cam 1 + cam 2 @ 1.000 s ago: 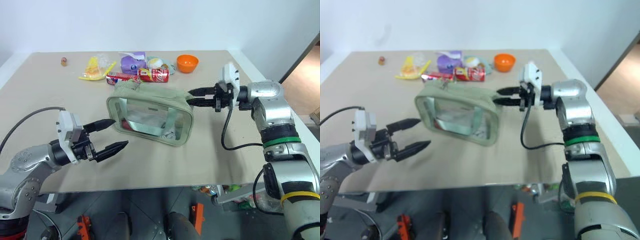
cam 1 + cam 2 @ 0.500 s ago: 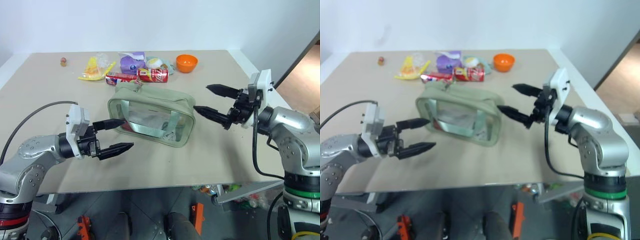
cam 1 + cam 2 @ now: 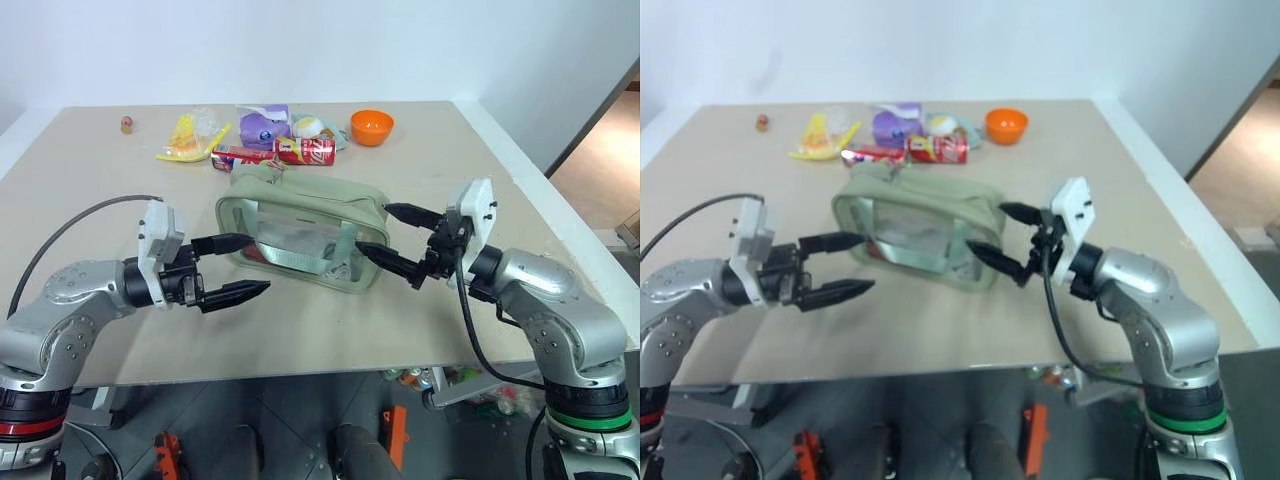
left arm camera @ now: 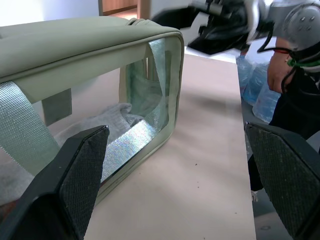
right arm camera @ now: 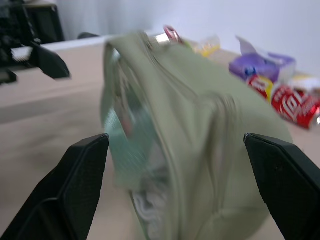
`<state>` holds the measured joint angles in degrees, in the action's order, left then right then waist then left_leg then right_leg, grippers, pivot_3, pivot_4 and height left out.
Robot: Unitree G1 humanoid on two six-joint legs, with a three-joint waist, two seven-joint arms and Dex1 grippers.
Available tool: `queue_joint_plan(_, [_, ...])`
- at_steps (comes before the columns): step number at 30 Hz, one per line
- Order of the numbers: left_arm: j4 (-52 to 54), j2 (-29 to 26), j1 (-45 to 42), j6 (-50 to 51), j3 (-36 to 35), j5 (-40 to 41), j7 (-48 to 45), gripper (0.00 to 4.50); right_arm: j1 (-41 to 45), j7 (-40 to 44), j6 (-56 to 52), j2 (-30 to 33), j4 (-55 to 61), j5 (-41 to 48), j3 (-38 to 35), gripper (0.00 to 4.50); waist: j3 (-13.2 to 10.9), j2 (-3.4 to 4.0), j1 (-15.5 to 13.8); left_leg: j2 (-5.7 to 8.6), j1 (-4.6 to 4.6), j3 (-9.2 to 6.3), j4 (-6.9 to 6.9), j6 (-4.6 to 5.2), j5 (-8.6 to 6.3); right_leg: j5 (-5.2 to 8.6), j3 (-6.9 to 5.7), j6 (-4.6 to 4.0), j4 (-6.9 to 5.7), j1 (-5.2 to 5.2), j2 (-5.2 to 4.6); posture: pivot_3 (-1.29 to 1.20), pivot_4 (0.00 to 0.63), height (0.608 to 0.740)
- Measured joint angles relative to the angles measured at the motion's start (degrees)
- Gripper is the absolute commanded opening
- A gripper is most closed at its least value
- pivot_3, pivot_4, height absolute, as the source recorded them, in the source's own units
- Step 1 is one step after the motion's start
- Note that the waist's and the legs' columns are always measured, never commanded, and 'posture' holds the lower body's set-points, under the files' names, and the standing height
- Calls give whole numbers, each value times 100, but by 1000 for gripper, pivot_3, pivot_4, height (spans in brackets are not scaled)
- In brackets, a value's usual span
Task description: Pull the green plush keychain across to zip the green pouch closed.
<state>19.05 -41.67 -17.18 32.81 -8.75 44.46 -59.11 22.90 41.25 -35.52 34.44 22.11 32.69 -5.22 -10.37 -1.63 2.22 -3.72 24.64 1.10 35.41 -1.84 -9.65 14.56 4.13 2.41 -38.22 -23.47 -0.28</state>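
Now the left gripper hovers with its fingers spread wide just beside the left end of the green pouch, which stands near the middle of the table. At the pouch's right end the right gripper is also wide apart, holding nothing. Behind the pouch, toward the far edge, lie two red cans and an orange bowl.

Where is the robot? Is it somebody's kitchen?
Probably not a kitchen, more likely a robot test room. There's a plain beige table by a bare white wall, holding things like a green pouch, two red soda cans and an orange bowl.
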Motion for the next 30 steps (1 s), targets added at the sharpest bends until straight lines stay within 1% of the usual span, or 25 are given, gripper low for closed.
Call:
queue_joint_plan(3, [3, 8, 0, -28, 15, -64, -9, 4500, -9, 29, 82, 1, -14, -45, 15, 2559, 0, 0, 0, -1, 0, -4, -3, 1, -1, 2, -3, -2, 0, 0, 3, 0, 150, 740])
queue_joint_plan(10, [21, 18, 1, -31, 49, -82, -8, 4500, -101, 183, 203, 18, -14, -110, 48, 151, 0, 0, 0, 0, 0, -3, 1, 1, 0, 0, -2, 1, 0, 2, 1, 0, 150, 740])
queue_joint_plan(11, [23, 17, 1, -31, 49, -82, -8, 4500, -120, 223, 219, 34, -14, -124, 50, 63, 0, 0, -1, 0, -1, -3, 1, 1, 0, 0, -2, 0, 0, 3, 1, 0, 150, 740])
queue_joint_plan(16, [61, 16, 4, -31, 49, -83, -1, 4500, -193, 597, 538, 279, -65, -265, 103, 63, 0, 0, -1, 0, 0, -3, 0, 1, 0, 1, -2, 1, 0, 3, 1, 0, 150, 740])
queue_joint_plan(21, [75, 16, 4, -31, 48, -86, 8, 4500, -80, 1209, 1187, 417, -573, -399, 115, 63, 0, 0, -1, 0, -1, -3, 2, 1, 0, -1, -2, 1, 0, 4, 1, 0, 150, 740])
queue_joint_plan(26, [75, 16, 4, -33, 48, -130, 11, 4500, 740, 2126, 2005, 557, -1582, -492, 112, 63, -1, 1, 11, 0, -3, -2, 3, 1, 0, -5, -1, 1, 0, 4, 2, 0, 150, 740])
queue_joint_plan(30, [86, 16, 12, -35, 47, -141, 16, 4500, 1159, 2620, 2554, 610, -2240, -669, 126, 63, -1, 0, 17, 0, -1, -3, 1, 1, -1, -1, -2, 2, 0, 3, 2, 0, 150, 740])
